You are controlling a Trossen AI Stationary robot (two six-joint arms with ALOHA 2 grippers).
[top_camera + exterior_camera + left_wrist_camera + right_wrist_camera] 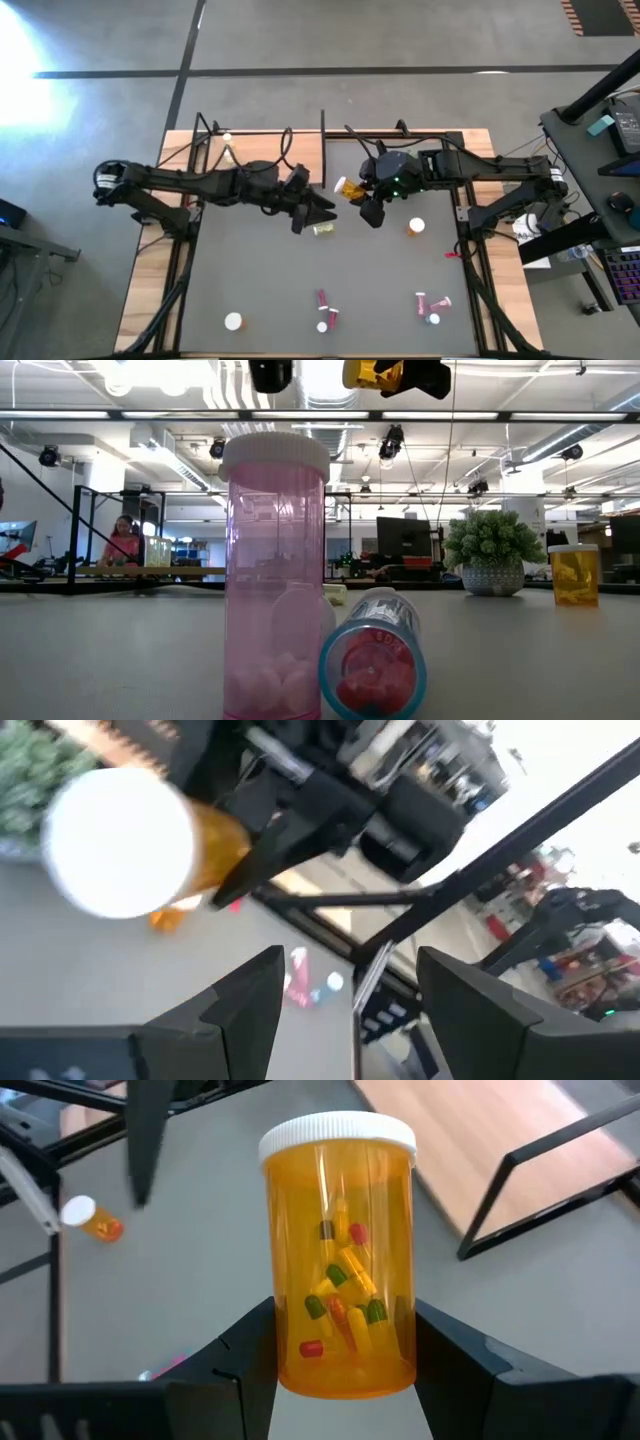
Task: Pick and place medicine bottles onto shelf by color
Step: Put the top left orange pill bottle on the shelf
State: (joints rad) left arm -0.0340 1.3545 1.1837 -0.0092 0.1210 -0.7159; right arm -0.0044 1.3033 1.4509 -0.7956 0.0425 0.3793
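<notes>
Orange translucent plastic, white-capped and part full of mixed capsules, the medicine bottle (340, 1255) sits clamped between the two dark fingers of the right hand (358, 198), held up off the grey tabletop (270, 280) near its middle. In the right wrist view the bottle's long axis runs straight out ahead of the fingers, cap leading. Seen from overhead, that cap points toward the left hand (322, 210), whose fingers stand parted and empty, their tips just beside the bottle with a small gap between. The left wrist view agrees: the white cap (120, 842) faces that camera nearly end-on.

The light-wood shelf board (470, 1140) lies beyond the bottle, toward the far edge of the tabletop, with a thin black frame (545, 1185) standing in front of it. My judgement is that the coming move turns on this: the shelf is off to the side of the bottle's axis, not ahead of the cap, so the right arm, which is the carrier but not the nearer one, would need to swing and re-aim it, or pass it across to the waiting left hand.
</notes>
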